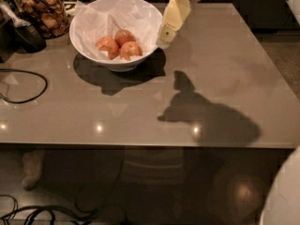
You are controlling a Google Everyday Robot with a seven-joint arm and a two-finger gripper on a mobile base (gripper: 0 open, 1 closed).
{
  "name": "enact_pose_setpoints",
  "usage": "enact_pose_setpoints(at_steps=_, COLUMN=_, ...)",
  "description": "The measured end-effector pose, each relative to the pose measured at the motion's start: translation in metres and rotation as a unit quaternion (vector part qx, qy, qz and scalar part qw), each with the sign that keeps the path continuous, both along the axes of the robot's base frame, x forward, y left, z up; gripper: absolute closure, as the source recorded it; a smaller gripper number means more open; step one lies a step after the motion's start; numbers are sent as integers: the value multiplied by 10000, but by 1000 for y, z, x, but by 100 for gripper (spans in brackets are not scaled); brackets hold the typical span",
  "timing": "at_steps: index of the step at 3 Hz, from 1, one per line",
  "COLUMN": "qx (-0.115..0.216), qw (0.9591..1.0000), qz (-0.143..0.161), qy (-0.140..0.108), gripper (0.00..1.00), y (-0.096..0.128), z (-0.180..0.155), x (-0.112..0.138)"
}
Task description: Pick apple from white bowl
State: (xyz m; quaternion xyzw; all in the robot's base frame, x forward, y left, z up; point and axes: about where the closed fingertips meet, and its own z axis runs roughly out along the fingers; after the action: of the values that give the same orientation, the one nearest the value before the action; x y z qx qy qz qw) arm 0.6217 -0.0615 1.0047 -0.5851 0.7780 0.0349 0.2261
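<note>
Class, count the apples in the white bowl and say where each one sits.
3, clustered in the white bowl: left apple, rear apple, right apple. Paper folds may hide more. The gripper hangs at the bowl's right rim.

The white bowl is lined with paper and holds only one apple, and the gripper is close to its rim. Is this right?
Not quite: the camera view shows three apples in the paper-lined white bowl, not one. The gripper is indeed close to its rim.

Gripper (163, 39) just beside white bowl (117, 63)
</note>
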Motion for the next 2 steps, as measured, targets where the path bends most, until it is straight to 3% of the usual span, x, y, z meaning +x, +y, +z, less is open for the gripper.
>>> enact_pose_setpoints(at_steps=1, qx=-36, qw=9996, qz=258, qy=65, gripper=0, y=35, z=1, x=10)
enact_pose_setpoints(at_steps=2, qx=7, qw=9996, qz=273, qy=4, gripper=0, y=40, z=2, x=14)
